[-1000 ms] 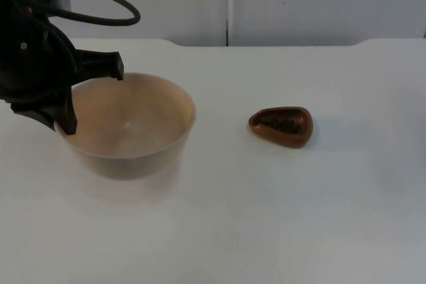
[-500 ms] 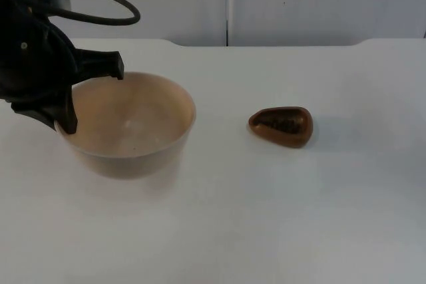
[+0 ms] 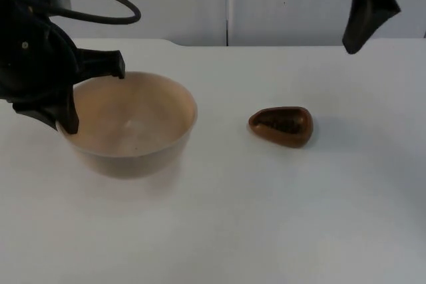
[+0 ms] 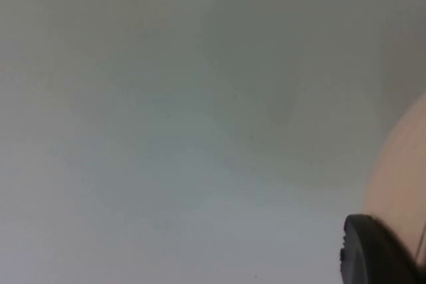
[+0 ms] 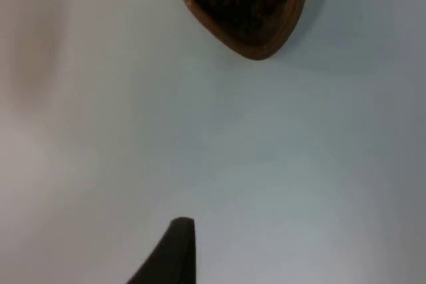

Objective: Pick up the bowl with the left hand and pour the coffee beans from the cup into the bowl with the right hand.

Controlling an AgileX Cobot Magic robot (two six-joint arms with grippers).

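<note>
No text, label, brand, number or sign could be read anywhere in the views.
</note>
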